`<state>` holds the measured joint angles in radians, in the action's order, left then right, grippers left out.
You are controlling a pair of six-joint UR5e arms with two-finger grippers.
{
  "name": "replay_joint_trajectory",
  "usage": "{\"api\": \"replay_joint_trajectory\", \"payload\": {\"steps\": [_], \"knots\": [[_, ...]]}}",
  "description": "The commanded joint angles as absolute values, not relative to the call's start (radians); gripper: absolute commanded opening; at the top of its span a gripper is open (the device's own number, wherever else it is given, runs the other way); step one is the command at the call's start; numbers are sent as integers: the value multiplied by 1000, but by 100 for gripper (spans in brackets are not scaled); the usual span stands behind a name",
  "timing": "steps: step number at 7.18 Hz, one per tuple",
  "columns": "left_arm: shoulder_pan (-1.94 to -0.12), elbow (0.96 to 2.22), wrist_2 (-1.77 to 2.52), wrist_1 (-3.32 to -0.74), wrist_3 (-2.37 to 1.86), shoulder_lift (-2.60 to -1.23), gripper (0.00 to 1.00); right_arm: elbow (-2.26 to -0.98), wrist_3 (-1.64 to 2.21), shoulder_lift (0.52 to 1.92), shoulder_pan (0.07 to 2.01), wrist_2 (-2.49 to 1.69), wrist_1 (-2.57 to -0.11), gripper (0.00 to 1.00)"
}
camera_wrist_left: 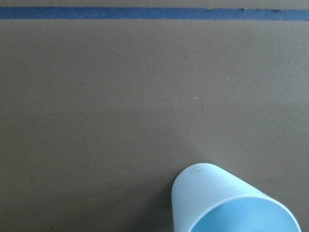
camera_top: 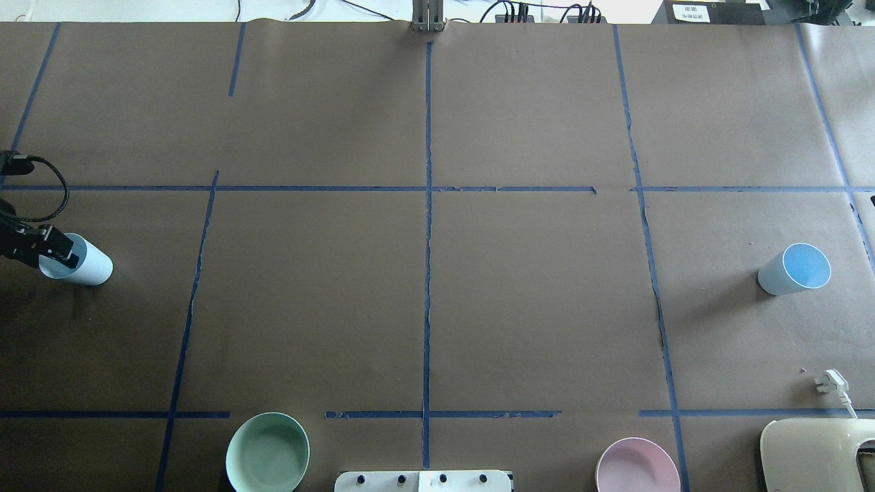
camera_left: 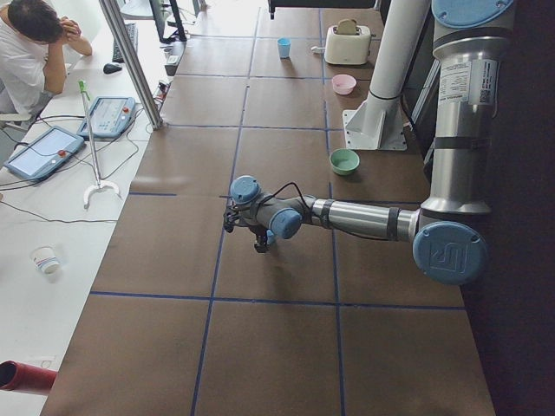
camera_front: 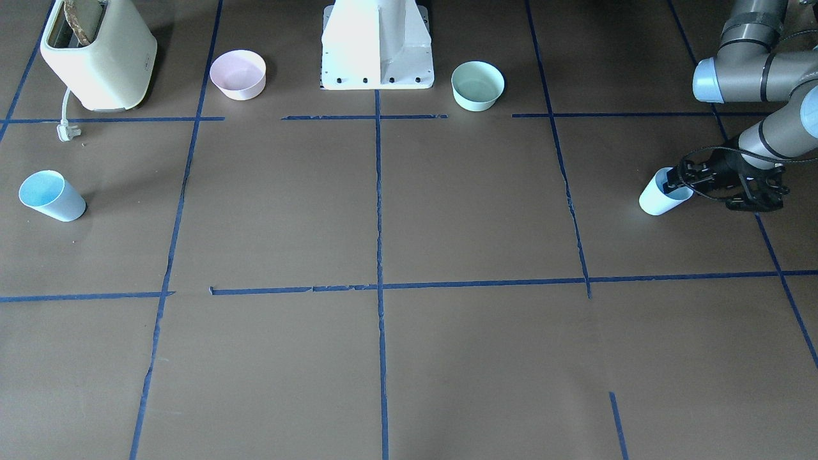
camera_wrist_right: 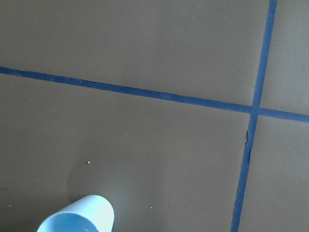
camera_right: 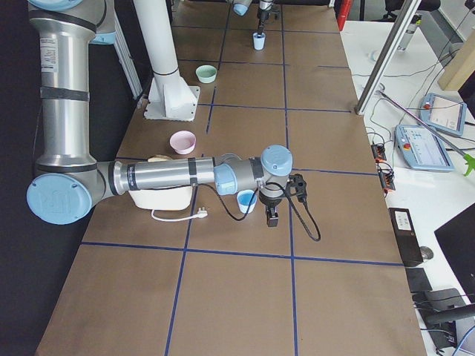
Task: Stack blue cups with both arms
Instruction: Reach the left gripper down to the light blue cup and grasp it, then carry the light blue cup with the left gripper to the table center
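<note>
A shallow rim pinch could tip the left cup (camera_top: 87, 265) as it lifts. Your left arm (camera_left: 364, 217) lies stretched low, jaws at that rim; gripping or not, I can't tell. The other cup (camera_top: 795, 268) stands at the far right end of the counter (camera_top: 533, 301). The right arm (camera_right: 171, 176) reaches beside it, jaws wide open.

Robotics lab. Brown-paper table (camera_top: 307, 307) with blue tape grid (camera_top: 428, 273), teach pendant (camera_left: 42, 152) on the side bench, operator (camera_left: 26, 48) seated nearby.
</note>
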<state>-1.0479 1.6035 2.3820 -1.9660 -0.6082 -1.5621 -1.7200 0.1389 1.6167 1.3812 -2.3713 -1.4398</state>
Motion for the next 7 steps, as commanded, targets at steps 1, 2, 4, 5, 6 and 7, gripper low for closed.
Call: {"api": "replay_joint_trajectory", "payload": {"steps": [1, 2, 4, 5, 6, 7], "knots": [[-1046, 1617, 2381, -1964, -614, -1565, 0, -1717, 141, 1620, 1381, -2372, -1440, 100], [-1045, 1659, 2382, -1960, -685, -1572, 0, -1721, 147, 1615, 1379, -2372, -1440, 100], [-952, 1796, 2379, -1950, -957, -1664, 0, -1718, 152, 1608, 1371, -2372, -1442, 100], [-857, 1804, 2379, -1925, -1173, -1804, 0, -1720, 149, 1605, 1371, -2378, -1442, 100], [-747, 1798, 2369, -1816, -1319, -1962, 0, -1723, 147, 1600, 1370, -2378, -1440, 100], [-677, 1777, 2233, -1678, -1354, -2140, 0, -1723, 147, 1598, 1367, -2378, -1440, 100]]}}
